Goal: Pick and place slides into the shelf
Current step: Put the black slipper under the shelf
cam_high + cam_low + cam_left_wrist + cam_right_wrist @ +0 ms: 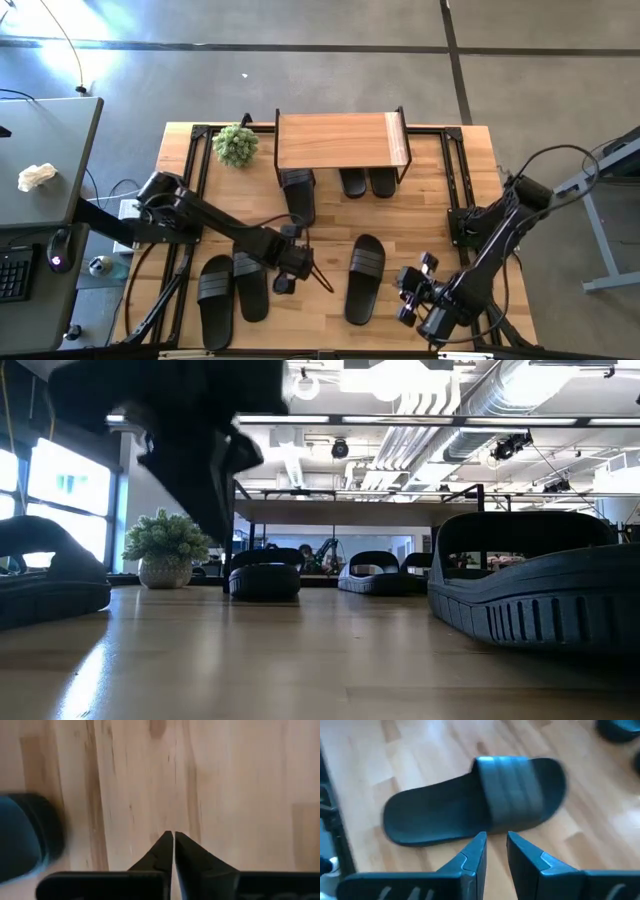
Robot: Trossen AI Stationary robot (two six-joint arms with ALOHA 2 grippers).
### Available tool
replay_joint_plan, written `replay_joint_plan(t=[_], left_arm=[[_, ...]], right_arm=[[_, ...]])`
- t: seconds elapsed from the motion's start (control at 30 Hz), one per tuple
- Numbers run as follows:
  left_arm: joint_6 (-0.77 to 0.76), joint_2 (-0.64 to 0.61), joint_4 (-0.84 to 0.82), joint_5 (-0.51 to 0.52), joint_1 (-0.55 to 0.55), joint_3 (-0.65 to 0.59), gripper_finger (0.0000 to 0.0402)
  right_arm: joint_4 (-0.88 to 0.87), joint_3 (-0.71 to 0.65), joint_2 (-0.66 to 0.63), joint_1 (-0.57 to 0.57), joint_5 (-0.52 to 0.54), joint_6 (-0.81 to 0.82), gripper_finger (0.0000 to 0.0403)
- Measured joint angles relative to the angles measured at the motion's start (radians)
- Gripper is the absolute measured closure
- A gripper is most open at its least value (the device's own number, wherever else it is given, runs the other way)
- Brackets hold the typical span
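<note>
A black slide (540, 595) lies nearest on the pale wooden table (330, 310); left claw (173, 840) closed empty, right claw (496, 845) slightly parted.

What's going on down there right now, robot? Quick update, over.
Left gripper shut, empty, over bare table. Right gripper slightly open beside lone slide. Three slides under shelf, three outside. Nothing in the way.

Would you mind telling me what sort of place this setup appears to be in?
Probably a robotics lab or workshop in an industrial-style building. The wooden table stands on a bare concrete floor, exposed ducts run along the ceiling, and a desk with a keyboard sits beside the rig.
</note>
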State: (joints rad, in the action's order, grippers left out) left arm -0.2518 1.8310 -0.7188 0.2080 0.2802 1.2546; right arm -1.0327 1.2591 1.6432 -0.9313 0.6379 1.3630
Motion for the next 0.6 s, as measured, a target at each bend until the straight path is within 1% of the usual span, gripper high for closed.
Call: replay_joint_plan(t=[0.1,0.17,0.3,0.4,0.5,0.6], left_arm=[[-0.011,0.028,0.041,-0.001,-0.022,-0.017,0.0397],[-0.019,0.04,0.036,0.002,-0.034,-0.021,0.0392],[-0.025,0.046,0.043,0.006,-0.04,-0.019,0.0392],[-0.032,0.045,0.045,-0.016,-0.03,-0.019,0.0399],[-0.033,0.039,0.045,-0.047,-0.019,-0.018,0.0398],[-0.033,0.036,0.026,-0.07,0.002,-0.018,0.0394]], right_arm=[[0.073,0.0,0.043,0.002,-0.014,-0.026,0.0336],[0.098,0.0,0.076,0.007,-0.022,-0.002,0.0336],[0.087,0.0,0.138,0.015,-0.013,0.1,0.0336],[0.082,0.0,0.174,0.024,0.012,0.111,0.0336],[0.08,0.0,0.201,0.036,0.012,0.111,0.0334],[0.08,0.0,0.201,0.038,0.015,0.105,0.0319]])
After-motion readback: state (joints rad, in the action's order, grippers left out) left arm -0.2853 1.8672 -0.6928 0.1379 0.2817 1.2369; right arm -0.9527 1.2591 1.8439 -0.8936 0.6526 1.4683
